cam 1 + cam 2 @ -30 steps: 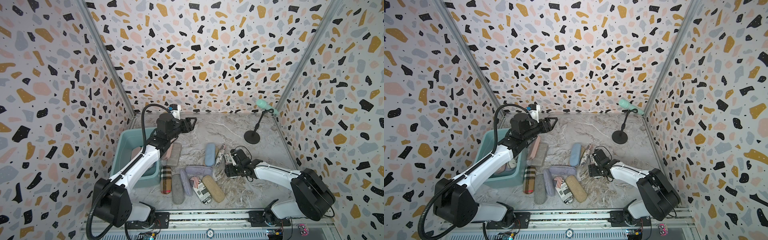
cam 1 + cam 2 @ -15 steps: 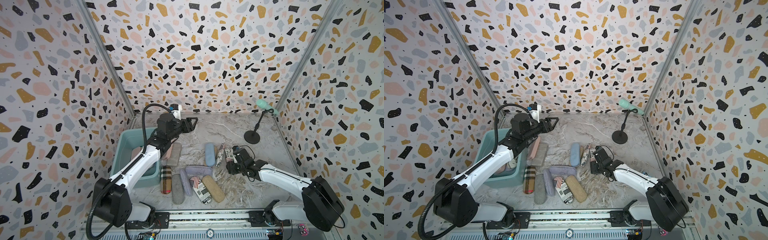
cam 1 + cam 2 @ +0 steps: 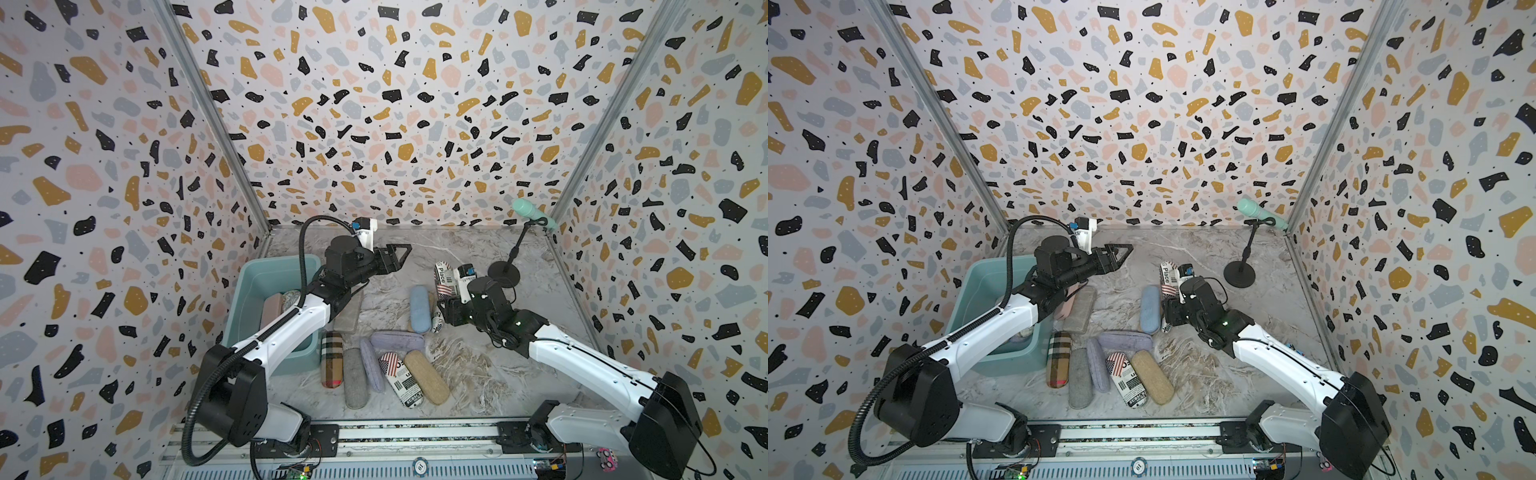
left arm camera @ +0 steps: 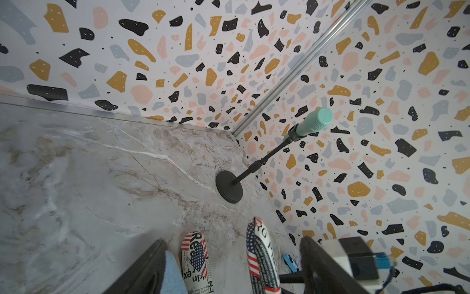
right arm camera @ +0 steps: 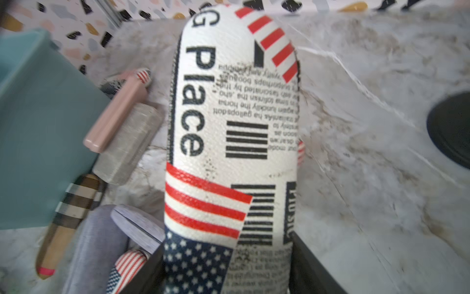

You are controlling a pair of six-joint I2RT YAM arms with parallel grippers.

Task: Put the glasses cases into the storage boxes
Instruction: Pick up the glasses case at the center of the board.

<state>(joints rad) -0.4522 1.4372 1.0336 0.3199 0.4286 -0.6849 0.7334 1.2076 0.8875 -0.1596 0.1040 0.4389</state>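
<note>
My right gripper (image 5: pixel 226 276) is shut on the near end of a white newsprint glasses case (image 5: pixel 234 122) with US flags, held tilted above the table (image 3: pixel 443 277). The left gripper (image 3: pixel 397 257) hangs open and empty in the air beyond the teal storage box (image 3: pixel 249 286), which holds a pink case (image 3: pixel 272 309) and another beside it. On the table lie a light blue case (image 3: pixel 419 309), a plaid one (image 3: pixel 332 359), a grey one (image 3: pixel 355 380), two lavender ones (image 3: pixel 397 340), another newsprint one (image 3: pixel 401 380) and a tan one (image 3: pixel 426 376).
A mint microphone (image 3: pixel 532 212) on a black stand (image 3: pixel 503 274) occupies the back right corner, close behind the right gripper. A flat grey case (image 3: pixel 1079 309) and a pink one (image 5: pixel 117 114) lie against the box's right side, under the left arm. Terrazzo walls close in three sides.
The right gripper has closed on the newsprint case and raised it toward the back. The left gripper has opened wider; its arm has barely moved.
</note>
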